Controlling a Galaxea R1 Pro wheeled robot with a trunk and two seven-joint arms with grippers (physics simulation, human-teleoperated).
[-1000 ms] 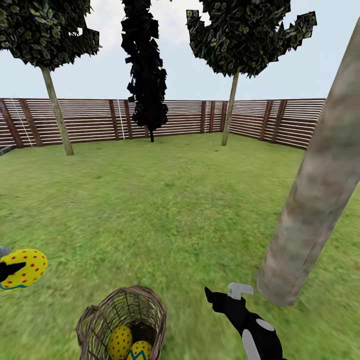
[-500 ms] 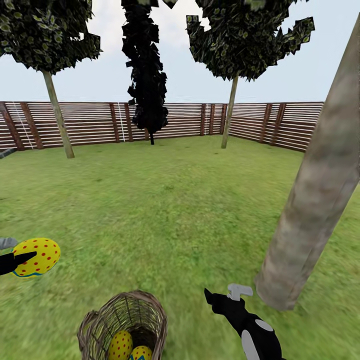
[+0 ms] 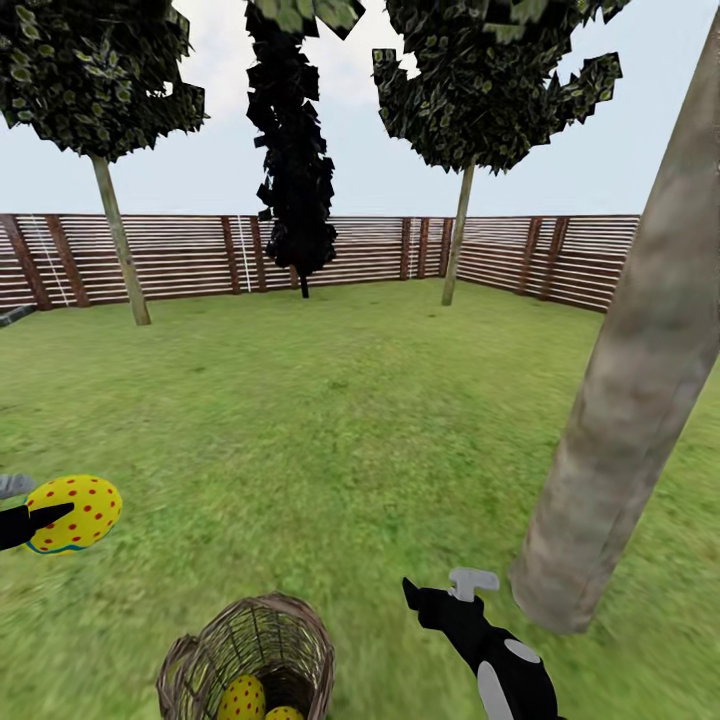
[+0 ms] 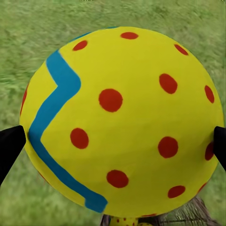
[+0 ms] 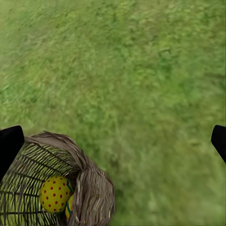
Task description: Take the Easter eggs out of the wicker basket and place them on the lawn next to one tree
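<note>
Basket [image 3: 250, 660] lower in view than before

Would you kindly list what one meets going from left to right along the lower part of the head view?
Left gripper holding a dotted egg → wicker basket → right gripper → thick tree trunk.

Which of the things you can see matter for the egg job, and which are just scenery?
Job:
held egg in left gripper
two eggs in wicker basket
lawn
near tree trunk
right gripper, open

Scenery:
fence
dark tree
far trees
</note>
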